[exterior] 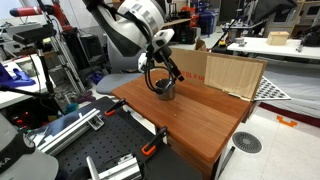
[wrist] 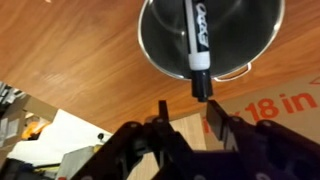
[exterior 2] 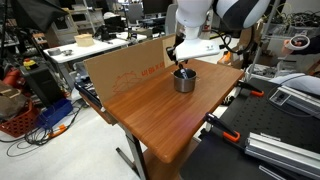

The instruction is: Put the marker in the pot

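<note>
Jaws parted over pot (wrist: 160, 40) on wooden table (exterior 2: 150, 110).

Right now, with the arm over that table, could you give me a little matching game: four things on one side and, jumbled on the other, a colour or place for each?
Things:
1. marker
2. pot
3. cardboard
4. end effector

Descriptions:
A. grey metal, standing on the wooden table
B. brown, upright along the table's edge
C. mostly black, inside the pot
D. fingers apart, just above the pot

Pairs: 1-C, 2-A, 3-B, 4-D
</note>
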Controlling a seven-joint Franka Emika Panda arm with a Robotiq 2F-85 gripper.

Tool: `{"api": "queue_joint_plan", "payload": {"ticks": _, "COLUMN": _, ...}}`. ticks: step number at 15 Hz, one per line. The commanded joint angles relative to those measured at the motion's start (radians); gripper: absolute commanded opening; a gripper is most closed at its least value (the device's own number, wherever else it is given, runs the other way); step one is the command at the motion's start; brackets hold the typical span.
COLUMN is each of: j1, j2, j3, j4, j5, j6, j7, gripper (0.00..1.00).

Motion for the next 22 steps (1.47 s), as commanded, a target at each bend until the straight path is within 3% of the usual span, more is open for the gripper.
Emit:
{"api": "queue_joint_plan", "payload": {"ticks": 1, "j1": 0.014, "j2": 0.011, "j3": -0.013, "j4": 0.008, "j5": -0.022, "j6": -0.005, "j7": 0.038, "gripper": 0.78}}
{"api": "queue_joint_plan", "payload": {"ticks": 4, "j1": 0.001, "j2": -0.002, "j3": 0.001, "j4": -0.01, "j5": 0.003, "j6": 0.001, "j7": 0.009, "gripper": 0.99}}
{"api": "queue_joint_plan", "payload": {"ticks": 7, "j1": -0.022, "j2": -0.033, "j3": 0.025, "j4": -0.051, "j5": 0.05, "j6": 0.015, "j7": -0.044, "gripper": 1.0}}
{"api": "queue_joint_plan", "payload": {"ticks": 15, "j1": -0.16, "j2": -0.206, "j3": 0.185, "j4": -0.183, "j5": 0.391, "j6": 0.021, "j7": -0.364, "gripper": 1.0}}
{"api": "queue_joint_plan", "payload": {"ticks": 19, "j1": -0.251, "j2": -0.321, "j3": 0.33, "j4": -0.262, "j5": 0.7, "j6": -0.013, "j7": -0.636, "gripper": 1.0}}
{"api": "queue_joint_plan", "payload": {"ticks": 22, "j1": -0.254, "j2": -0.416, "j3": 0.386, "j4": -0.278, "j5": 0.925, "j6": -0.11, "j7": -0.809, "gripper": 1.0}}
